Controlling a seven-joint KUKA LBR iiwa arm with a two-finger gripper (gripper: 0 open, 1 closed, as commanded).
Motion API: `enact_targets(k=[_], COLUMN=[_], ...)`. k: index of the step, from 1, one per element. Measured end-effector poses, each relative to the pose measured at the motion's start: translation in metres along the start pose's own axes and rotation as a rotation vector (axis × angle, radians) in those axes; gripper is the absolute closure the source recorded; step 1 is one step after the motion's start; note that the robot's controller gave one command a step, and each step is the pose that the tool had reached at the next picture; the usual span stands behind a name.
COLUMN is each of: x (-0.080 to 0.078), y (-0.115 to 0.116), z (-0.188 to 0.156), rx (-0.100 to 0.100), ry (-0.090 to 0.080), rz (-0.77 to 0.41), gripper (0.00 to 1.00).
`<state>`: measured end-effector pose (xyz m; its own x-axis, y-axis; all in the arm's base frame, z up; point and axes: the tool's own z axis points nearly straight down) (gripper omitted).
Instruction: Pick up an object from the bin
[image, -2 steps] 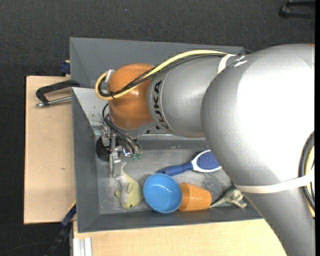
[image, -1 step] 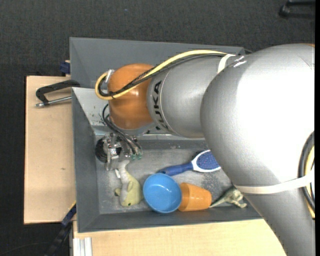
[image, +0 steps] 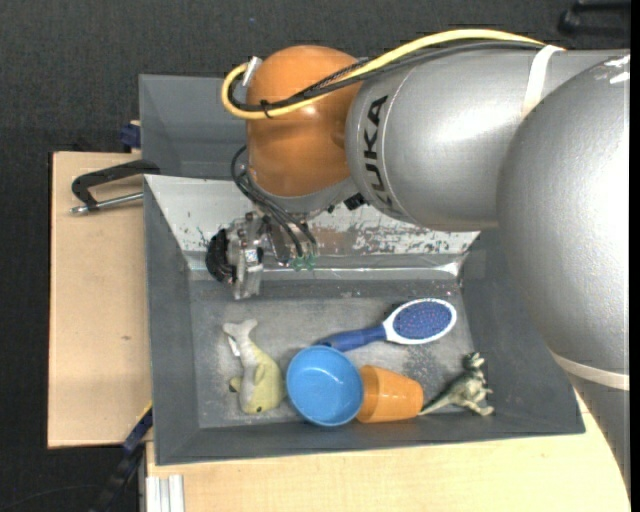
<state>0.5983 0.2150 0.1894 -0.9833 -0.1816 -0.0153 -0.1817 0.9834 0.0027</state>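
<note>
Toy whale (image: 250, 375), cream with a yellow belly, lies at the near left of the bin (image: 172, 330), just beside a blue bowl (image: 323, 385) that touches an orange cup (image: 392, 395). Farther back lies a blue brush (image: 420, 322). Beyond, the pincer (image: 243, 282) hangs by the far wall, clear of the whale; whether it is apart or together cannot be told.

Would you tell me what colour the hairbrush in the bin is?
The hairbrush is blue with a white-rimmed head, best seen in the camera view.
</note>
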Motion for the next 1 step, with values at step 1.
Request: enact_targets(k=[1], x=[-0.0075], y=[0.0012], z=[-0.1056], rx=[-0.001], ry=[-0.001], rz=[0.021], gripper=[1.00])
